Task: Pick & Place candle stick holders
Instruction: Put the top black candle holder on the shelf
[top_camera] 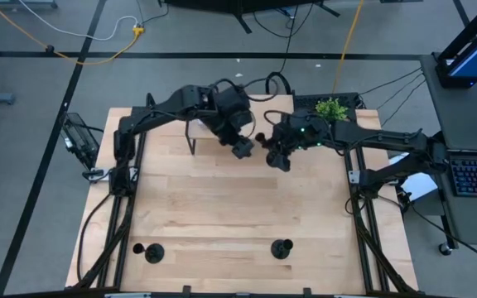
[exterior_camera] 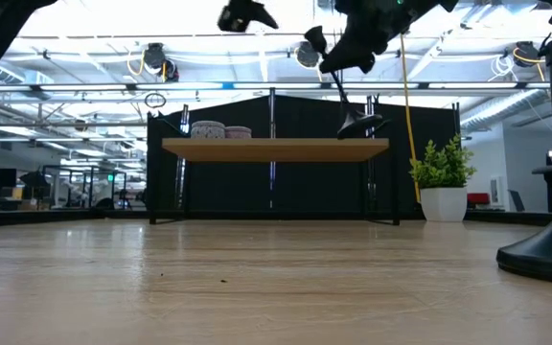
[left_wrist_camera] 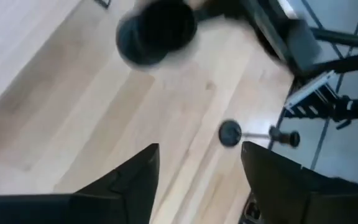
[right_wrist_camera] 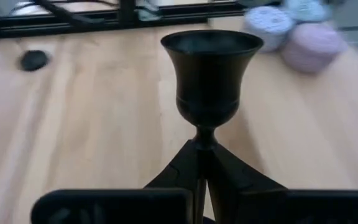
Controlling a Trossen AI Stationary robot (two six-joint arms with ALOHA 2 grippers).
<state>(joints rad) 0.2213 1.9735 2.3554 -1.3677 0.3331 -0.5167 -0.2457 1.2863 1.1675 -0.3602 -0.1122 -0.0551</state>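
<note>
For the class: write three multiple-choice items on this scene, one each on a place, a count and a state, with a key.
1. Where do the round tins sit?
A. on the wooden shelf
B. on the floor
C. in the left gripper

2. How many candle stick holders stand on the table top?
A. one
B. two
C. four

3. What is the right gripper doing?
A. open and empty
B. shut on a holder's stem
C. shut on a tin

Key:
1 A: the round tins rest on the wooden shelf in the low view.
2 B: two candle stick holders stand near the front edge of the table.
3 B: the right gripper pinches the stem below the cup of the held holder.
</note>
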